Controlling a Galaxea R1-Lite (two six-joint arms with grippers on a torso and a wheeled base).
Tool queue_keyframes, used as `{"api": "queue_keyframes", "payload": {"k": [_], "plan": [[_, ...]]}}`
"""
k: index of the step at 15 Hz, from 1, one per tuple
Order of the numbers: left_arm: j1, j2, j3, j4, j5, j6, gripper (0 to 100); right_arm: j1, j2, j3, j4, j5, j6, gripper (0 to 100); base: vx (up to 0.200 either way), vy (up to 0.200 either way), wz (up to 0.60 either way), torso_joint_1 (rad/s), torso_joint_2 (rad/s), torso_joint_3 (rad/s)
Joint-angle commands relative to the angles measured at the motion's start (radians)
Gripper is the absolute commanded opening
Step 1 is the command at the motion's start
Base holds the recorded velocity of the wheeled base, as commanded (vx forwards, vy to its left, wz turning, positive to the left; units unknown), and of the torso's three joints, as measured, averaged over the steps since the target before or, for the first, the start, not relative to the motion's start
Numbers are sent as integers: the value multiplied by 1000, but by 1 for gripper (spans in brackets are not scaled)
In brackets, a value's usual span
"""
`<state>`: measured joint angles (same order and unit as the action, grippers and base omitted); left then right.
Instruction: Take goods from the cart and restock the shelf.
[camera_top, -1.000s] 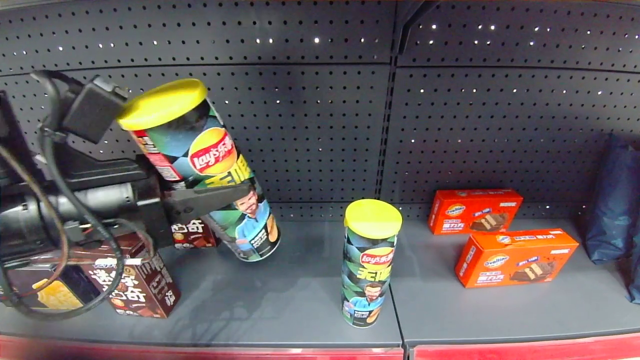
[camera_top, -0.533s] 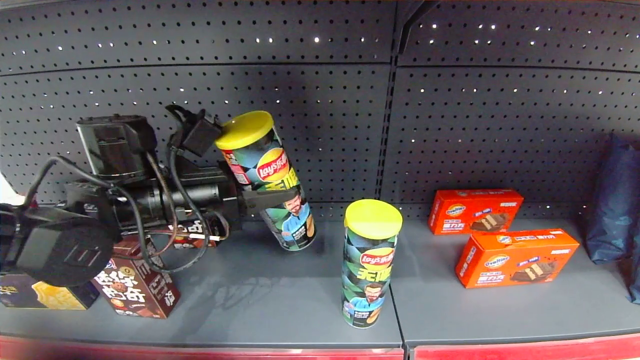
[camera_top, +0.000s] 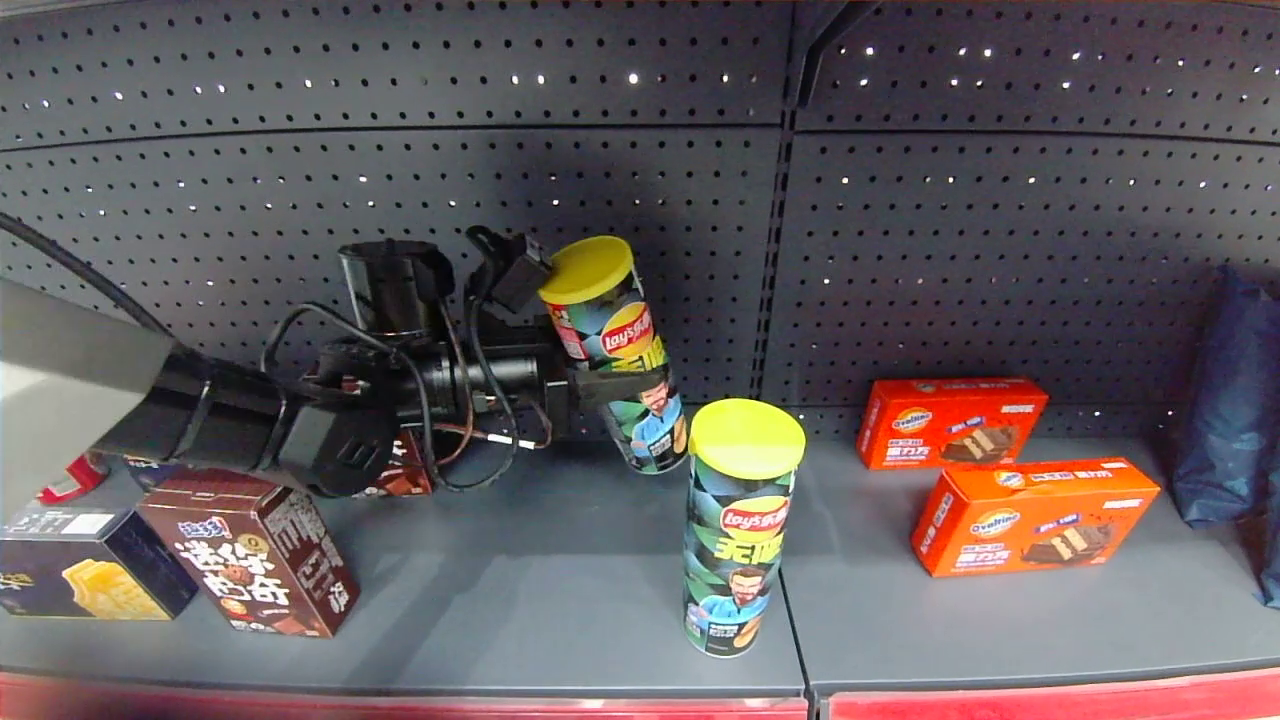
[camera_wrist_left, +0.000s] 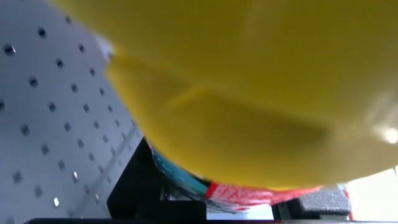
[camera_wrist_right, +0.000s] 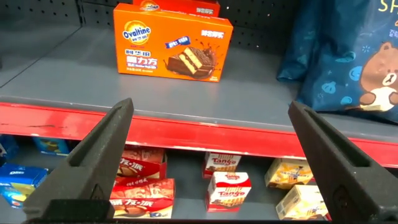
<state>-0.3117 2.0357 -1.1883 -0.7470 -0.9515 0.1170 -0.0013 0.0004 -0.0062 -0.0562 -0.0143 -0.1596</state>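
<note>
While the held crisp tube (camera_top: 612, 330) hangs tilted just behind and to the left of the standing crisp tube (camera_top: 740, 530), its base sits above the shelf (camera_top: 520, 600), not on it. I judge the step in hand to be the set-down. The left gripper (camera_top: 625, 385) has its jaws clamped across the tube's middle. The yellow lid (camera_wrist_left: 249, 93) leans away from the standing tube and the base points toward it. Whether the two tubes touch cannot be told from here.

To do this well, the wrist should probably bring the tube upright before it goes down, since a tall, narrow tube landing on one edge of its base is likely to topple. A clear gap should be left beside the standing tube, because a nudge could knock that one over as well. The jaws are best loosened only when the base rests flat. The retreat is safest to the left of the standing tube and high enough to pass over the brown biscuit box (camera_top: 250, 560) that stands left of it, toward the shelf's front.

The right gripper (camera_wrist_right: 209, 106) has its jaws spread wide with nothing between them. It faces the shelf's red front edge to the right of the standing tube, before the front orange snack box (camera_wrist_right: 171, 43).
</note>
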Motion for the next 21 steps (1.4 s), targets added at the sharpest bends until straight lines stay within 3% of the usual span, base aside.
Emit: {"api": "queue_keyframes", "payload": {"k": [1, 7, 10, 13, 21], "plan": [[-14, 66, -50, 6, -3, 0, 0, 0, 3, 0, -1, 0, -1, 100, 0, 0, 0, 0, 0, 0], [-30, 116, -102, 81, -3, 7, 0, 0, 3, 0, -1, 0, -9, 100, 0, 0, 0, 0, 0, 0], [-35, 153, -157, 170, -3, 79, 0, 0, 3, 0, -1, 2, -11, 100, 0, 0, 0, 0, 0, 0], [-35, 167, -211, 259, -1, 125, 0, 0, 3, 0, -1, 2, -11, 100, 0, 0, 0, 0, 0, 0], [-53, 201, -257, 298, 0, 153, 0, 0, 3, 0, -1, 2, -11, 100, 0, 0, 0, 0, 0, 0]]}}
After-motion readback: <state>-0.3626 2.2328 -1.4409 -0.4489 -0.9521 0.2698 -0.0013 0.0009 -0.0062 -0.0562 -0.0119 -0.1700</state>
